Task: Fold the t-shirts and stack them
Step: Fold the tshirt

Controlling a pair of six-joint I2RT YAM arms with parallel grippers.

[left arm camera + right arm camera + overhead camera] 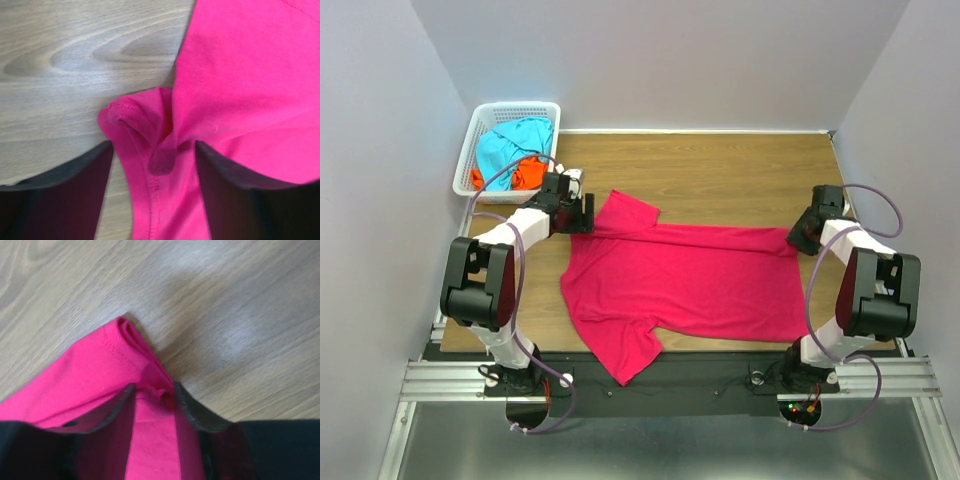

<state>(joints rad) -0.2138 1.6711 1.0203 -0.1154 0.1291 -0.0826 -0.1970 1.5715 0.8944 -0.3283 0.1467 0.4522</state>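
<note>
Currently L end effector (152, 147) wide astride crimson-pink t-shirt (240, 75), R end effector (154, 386) narrow over its hem.

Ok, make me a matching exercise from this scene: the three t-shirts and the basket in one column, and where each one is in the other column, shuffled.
Things:
1. pink t-shirt
2. turquoise t-shirt
3. orange t-shirt
4. white basket

Places:
A. bunched in the basket, at its near side
B. at the far left corner of the table
C. spread out on the table
D. bunched in the basket, filling its far part

Pairs: 1-C, 2-D, 3-A, 4-B
</note>
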